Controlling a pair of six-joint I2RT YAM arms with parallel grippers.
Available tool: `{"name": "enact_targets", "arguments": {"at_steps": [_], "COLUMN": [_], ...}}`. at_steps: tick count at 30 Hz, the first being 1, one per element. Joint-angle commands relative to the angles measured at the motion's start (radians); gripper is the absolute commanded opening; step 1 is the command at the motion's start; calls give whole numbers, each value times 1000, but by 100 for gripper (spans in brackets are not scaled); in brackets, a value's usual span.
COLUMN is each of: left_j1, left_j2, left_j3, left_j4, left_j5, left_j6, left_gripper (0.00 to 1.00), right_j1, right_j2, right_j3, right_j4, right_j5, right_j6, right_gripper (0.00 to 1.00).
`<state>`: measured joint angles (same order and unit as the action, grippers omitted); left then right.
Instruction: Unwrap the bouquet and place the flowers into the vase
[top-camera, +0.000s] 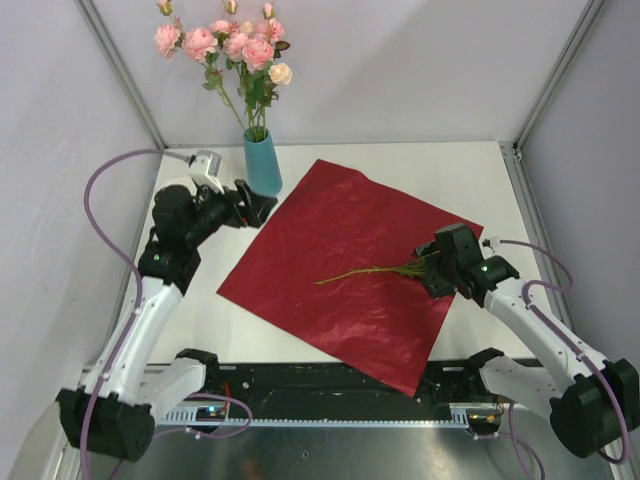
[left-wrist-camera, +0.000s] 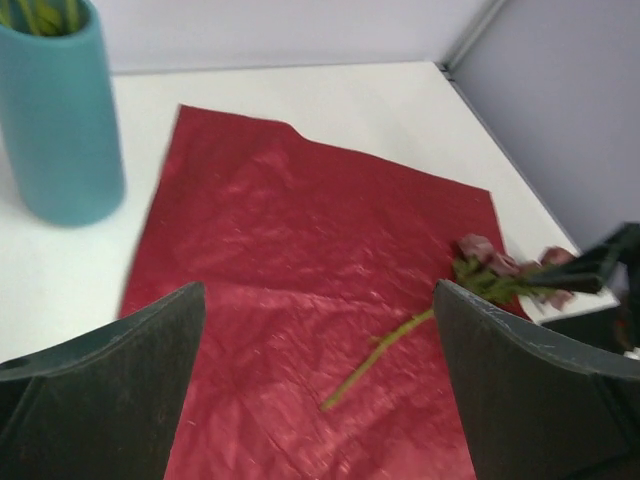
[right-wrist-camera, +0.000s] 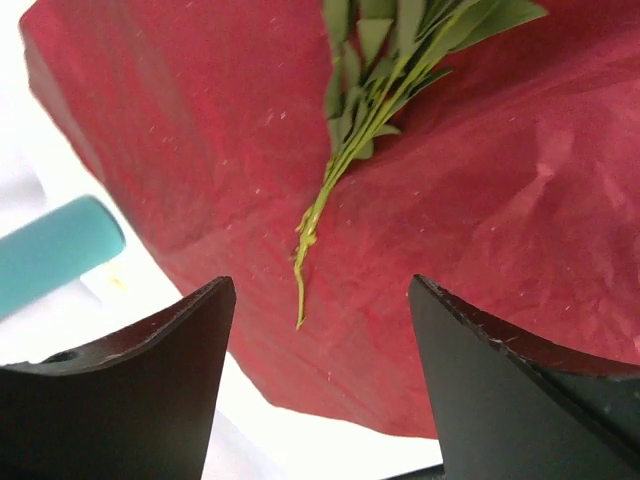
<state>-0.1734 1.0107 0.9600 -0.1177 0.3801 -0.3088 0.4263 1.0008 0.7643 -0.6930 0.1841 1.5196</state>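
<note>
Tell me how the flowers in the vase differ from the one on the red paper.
The flowers in the vase stand upright; the flower on the red paper lies flat. The vase flowers are a light pink bunch; the paper flower is alone and darker. Both have green stems.

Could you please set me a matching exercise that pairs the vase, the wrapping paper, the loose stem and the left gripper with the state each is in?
Things:
1. teal vase
2. dark red wrapping paper
3. loose rose stem
4. left gripper

States:
A. lying across the wrapping paper
B. holding pink roses
C. spread flat on the table
D. wide open, gripping nothing

Pairs: 1-B, 2-C, 3-A, 4-D
</note>
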Motion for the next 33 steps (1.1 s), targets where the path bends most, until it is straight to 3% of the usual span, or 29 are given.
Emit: {"name": "enact_targets", "arguments": {"at_steps": [1,11,27,33], "left_j1": [-56,-91,-103,-104], "left_j2": [-132,-201,-189,-186], "left_j3": [-104,-282,-276,-275], "left_j4": [1,-53,-79,-82], "left_j5": [11,22,19,13], "left_j6": [-76,-45,-33,-31], "left_gripper": [100,100,100,100], "right_j1": [-1,-25,-140,-152], "right_j2": [58,247,483,540], "right_j3": [-14,-14,74,93], "right_j4": [-14,12,39,42], "right_j5": [92,57,7,-7], "right_j6": [138,280,270,256], "right_gripper": [75,66,62,55]}}
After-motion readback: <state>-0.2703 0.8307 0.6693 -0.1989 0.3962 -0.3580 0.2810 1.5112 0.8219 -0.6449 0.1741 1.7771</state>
